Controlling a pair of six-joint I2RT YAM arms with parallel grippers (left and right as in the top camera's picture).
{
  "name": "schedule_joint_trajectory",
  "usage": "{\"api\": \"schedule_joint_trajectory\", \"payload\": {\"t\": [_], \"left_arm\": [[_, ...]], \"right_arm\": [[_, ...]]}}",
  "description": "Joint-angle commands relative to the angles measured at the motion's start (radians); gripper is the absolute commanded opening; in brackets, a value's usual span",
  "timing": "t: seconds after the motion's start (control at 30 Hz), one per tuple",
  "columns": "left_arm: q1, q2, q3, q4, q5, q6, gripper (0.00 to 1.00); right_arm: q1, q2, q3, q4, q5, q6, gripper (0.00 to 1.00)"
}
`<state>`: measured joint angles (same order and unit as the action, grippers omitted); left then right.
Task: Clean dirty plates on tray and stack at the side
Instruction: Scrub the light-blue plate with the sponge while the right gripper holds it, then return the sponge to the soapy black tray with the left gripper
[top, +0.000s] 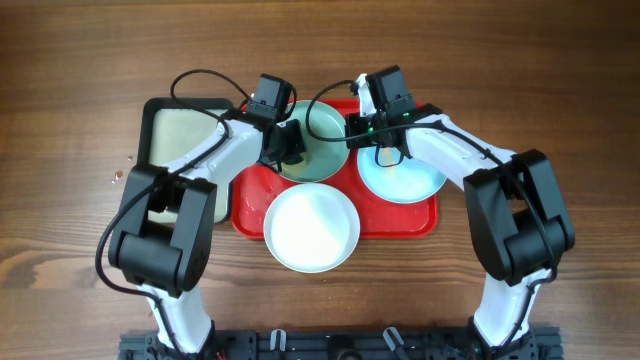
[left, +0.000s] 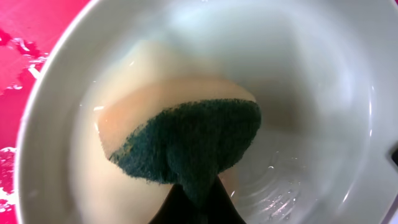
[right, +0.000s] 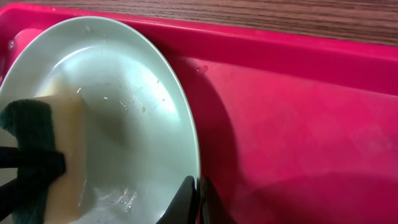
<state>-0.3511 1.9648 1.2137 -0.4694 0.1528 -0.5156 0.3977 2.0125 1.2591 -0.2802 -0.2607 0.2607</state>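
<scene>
A pale turquoise plate (top: 322, 128) lies at the back of the red tray (top: 250, 205). My left gripper (top: 290, 146) is shut on a yellow sponge with a green scouring side (left: 186, 140) and presses it inside this plate (left: 311, 68). My right gripper (top: 354, 131) is shut on the plate's right rim (right: 194, 186). The right wrist view shows the sponge (right: 46, 155) in the wet plate (right: 137, 93) on the tray (right: 298, 124). A second turquoise-blue plate (top: 405, 175) lies at the tray's right. A white plate (top: 312, 228) lies at the tray's front edge.
A smaller black-rimmed tray with a pale inside (top: 180, 125) stands left of the red tray, partly under my left arm. Bare wooden table (top: 560, 100) lies around both trays. Water drops show on the red tray (left: 18, 46).
</scene>
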Motion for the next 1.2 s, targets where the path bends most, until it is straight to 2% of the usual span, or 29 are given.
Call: {"api": "schedule_joint_trajectory", "payload": {"t": [0.0, 0.17, 0.53, 0.73, 0.93, 1.17], "left_arm": [[-0.035, 0.098, -0.023, 0.002, 0.107, -0.021, 0.04], [-0.045, 0.1, -0.023, 0.075, 0.237, -0.021, 0.04], [-0.062, 0.147, -0.023, 0.138, 0.245, -0.025, 0.04], [-0.061, 0.15, -0.023, 0.241, 0.382, -0.024, 0.04], [-0.055, 0.15, -0.023, 0.263, 0.382, -0.023, 0.04], [-0.03, 0.124, -0.018, 0.305, 0.37, 0.037, 0.04]], "right_arm": [[0.009, 0.011, 0.002, 0.006, -0.055, 0.005, 0.04], [0.009, 0.011, 0.002, 0.006, -0.055, 0.005, 0.04], [0.009, 0.011, 0.002, 0.006, -0.055, 0.005, 0.04], [0.009, 0.011, 0.002, 0.006, -0.055, 0.005, 0.04], [0.009, 0.011, 0.002, 0.006, -0.055, 0.005, 0.04], [0.009, 0.011, 0.002, 0.006, -0.055, 0.005, 0.04]]}}
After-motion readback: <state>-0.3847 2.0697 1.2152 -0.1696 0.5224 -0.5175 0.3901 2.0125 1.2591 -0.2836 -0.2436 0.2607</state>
